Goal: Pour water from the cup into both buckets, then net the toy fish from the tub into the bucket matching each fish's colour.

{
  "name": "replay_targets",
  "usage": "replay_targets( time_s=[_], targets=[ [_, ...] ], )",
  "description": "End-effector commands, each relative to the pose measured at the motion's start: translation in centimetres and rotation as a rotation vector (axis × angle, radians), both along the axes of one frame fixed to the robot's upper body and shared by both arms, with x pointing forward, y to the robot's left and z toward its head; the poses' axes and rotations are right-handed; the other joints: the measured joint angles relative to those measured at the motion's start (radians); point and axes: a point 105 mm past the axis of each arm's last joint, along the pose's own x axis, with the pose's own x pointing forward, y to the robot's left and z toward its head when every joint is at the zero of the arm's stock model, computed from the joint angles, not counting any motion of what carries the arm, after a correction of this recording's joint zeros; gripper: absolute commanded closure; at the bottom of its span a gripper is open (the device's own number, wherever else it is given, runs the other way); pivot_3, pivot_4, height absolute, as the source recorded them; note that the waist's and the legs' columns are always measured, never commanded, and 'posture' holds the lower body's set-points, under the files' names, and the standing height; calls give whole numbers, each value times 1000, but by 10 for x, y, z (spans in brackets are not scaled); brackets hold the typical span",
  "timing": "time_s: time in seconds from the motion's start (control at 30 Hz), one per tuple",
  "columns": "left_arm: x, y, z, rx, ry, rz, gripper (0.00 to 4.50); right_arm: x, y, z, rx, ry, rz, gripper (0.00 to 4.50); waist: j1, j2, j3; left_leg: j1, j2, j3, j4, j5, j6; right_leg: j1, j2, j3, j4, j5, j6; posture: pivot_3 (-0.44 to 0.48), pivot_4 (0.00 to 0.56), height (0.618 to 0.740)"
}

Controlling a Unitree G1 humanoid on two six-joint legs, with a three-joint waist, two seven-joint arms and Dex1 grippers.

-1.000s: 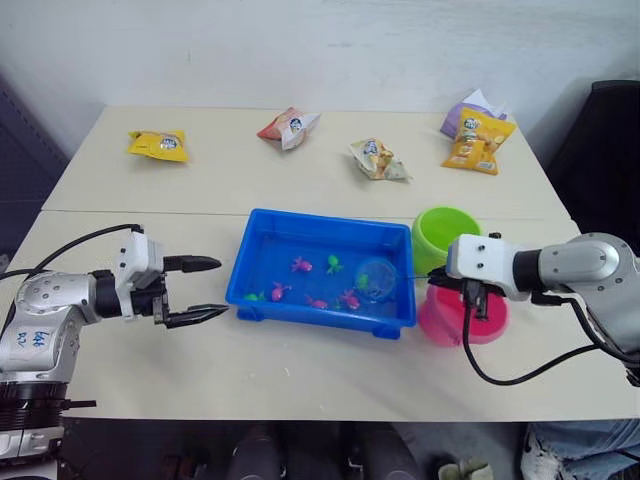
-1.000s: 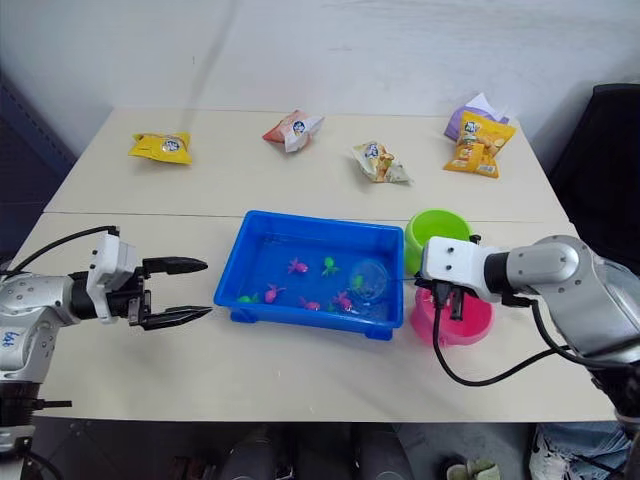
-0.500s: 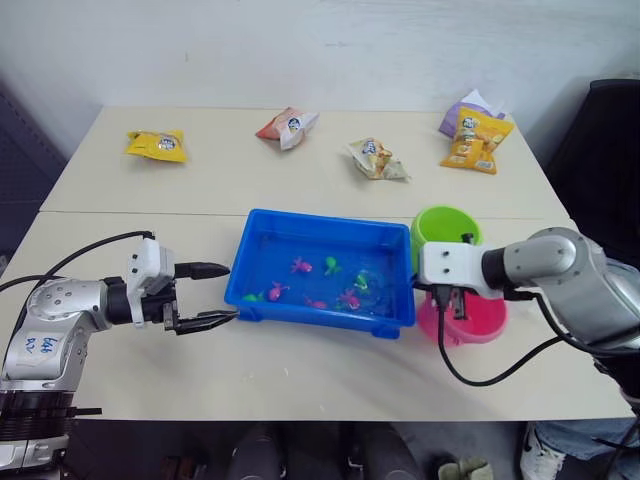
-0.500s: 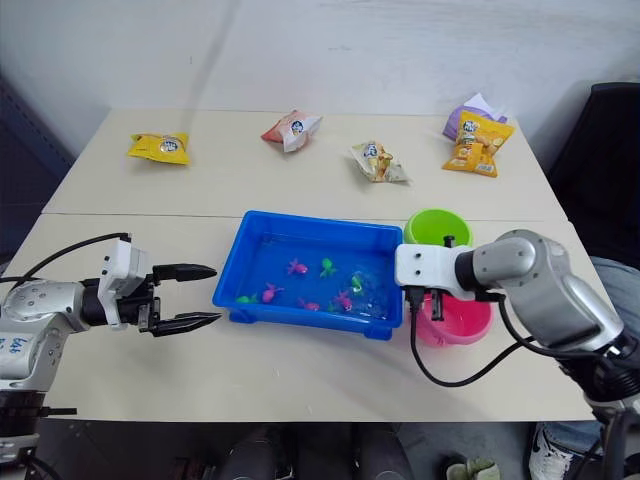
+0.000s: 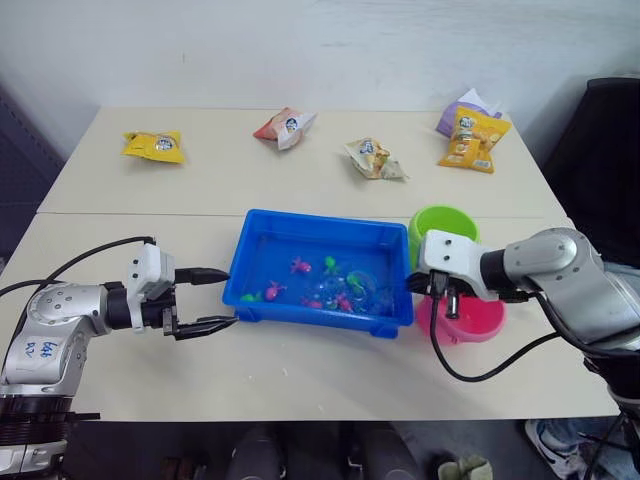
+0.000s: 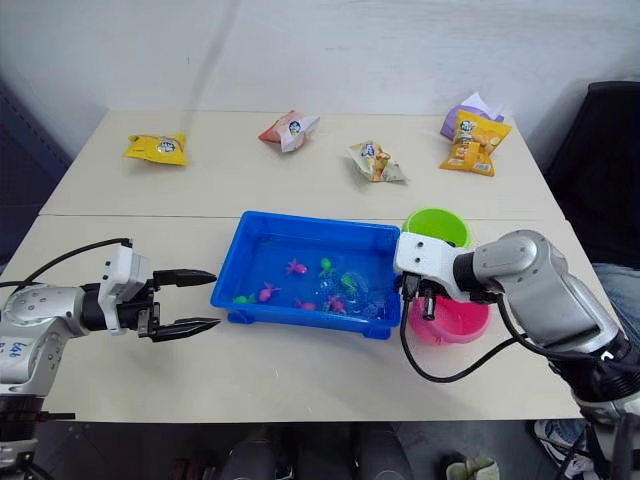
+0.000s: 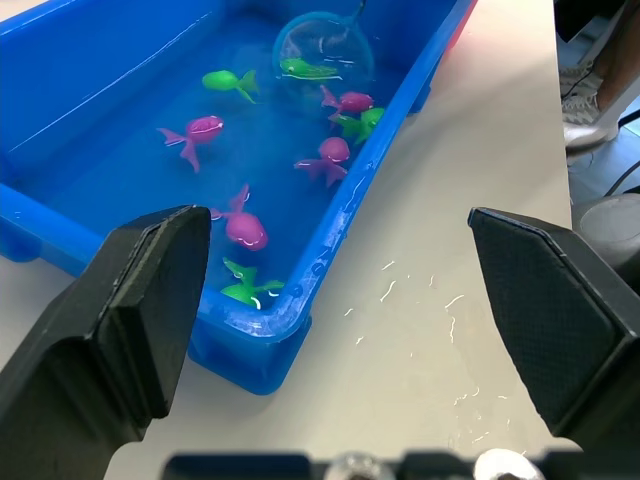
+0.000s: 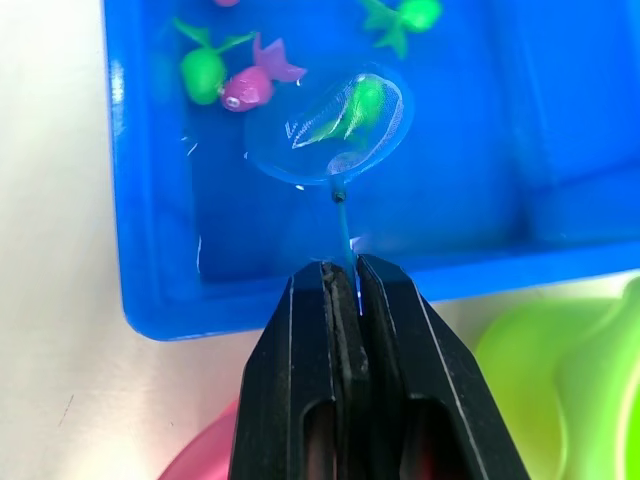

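Note:
The blue tub (image 5: pixel 322 319) sits mid-table with water and several toy fish in it, such as a pink fish (image 5: pixel 299 265) and a green fish (image 5: pixel 330 263). My right gripper (image 8: pixel 340 270) is shut on the thin handle of the net (image 8: pixel 330 125), at the tub's right end. The hoop lies in the water with a green fish (image 8: pixel 352 108) inside it. Right of the tub stand the green bucket (image 5: pixel 445 228) and, nearer me, the pink bucket (image 5: pixel 470 320). My left gripper (image 5: pixel 230 297) is open and empty, just left of the tub. The cup is out of view.
Snack bags lie along the table's far side: a yellow bag (image 5: pixel 155 146), a red-and-white bag (image 5: pixel 284 125), a pale bag (image 5: pixel 372 158) and an orange bag on a purple one (image 5: pixel 470 130). Water drops (image 7: pixel 420 300) dot the table beside the tub. A black chair (image 5: pixel 600 150) stands at the right.
The right gripper has moved the net hoop a little in the water at the tub's right end, and a green fish is now in it. The left gripper has moved a little closer to the tub.

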Motion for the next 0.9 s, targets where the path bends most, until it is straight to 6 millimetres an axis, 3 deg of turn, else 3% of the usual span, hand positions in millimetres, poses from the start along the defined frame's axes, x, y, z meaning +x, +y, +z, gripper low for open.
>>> replay_targets(
  time_s=[0.03, 0.6, 0.9],
  targets=[
    [-1, 1, 5, 13, -23, -13, 72, -2, -2, 10, 38, -21, -20, 4500, 0, 0, 0, 0, 0, 0, 0, 0, 0, 0, 0, 0, 0, 0, 0, 0, 150, 739],
    [0, 5, 3, 48, -28, -30, 72, -2, 3, 1, -28, -43, 46, 4500, -1, 0, 0, 0, 0, 0, 0, 0, 0, 0, 0, 0, 0, 0, 0, 0, 150, 739],
    [0, 5, 3, 46, -32, -25, 72, 3, 31, 1, 49, -21, 85, 4500, -3, 0, 0, 0, 0, 0, 0, 0, 0, -1, 0, 0, 1, 0, 0, 0, 150, 739]
  ],
)
